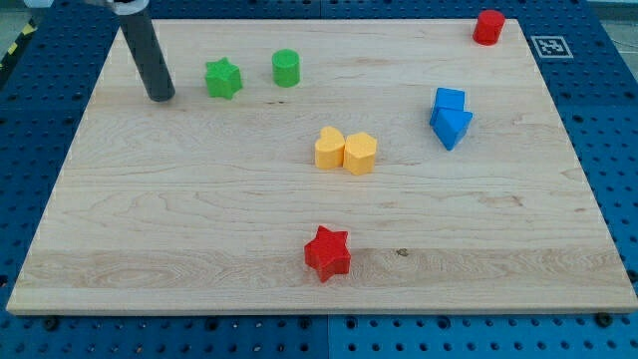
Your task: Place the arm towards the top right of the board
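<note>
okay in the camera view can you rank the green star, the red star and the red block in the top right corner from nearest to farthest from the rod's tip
My tip is at the view's top left.
1. Green star: just to the tip's right, near the top edge.
2. Red star: toward the view's bottom, near the middle.
3. Red block: in the board's top right corner, across the board.

One raised view looks down across the whole board (pixel 329 229).

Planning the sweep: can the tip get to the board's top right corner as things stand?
Not straight across. My tip sits at the view's top left; the green star and green cylinder block a straight path, and a red block occupies the corner.
</note>
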Robot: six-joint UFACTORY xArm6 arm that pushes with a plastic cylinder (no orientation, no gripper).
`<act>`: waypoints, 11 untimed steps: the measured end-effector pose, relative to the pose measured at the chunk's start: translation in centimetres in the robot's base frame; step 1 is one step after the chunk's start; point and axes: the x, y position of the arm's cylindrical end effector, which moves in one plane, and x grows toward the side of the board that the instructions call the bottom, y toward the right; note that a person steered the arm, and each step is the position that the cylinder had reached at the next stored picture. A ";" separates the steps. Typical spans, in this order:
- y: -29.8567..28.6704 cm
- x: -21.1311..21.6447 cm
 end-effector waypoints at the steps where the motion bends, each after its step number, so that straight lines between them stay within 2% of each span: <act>1: 3.8 -0.1; 3: 4.8 -2.2; 11: 8.1 -1.0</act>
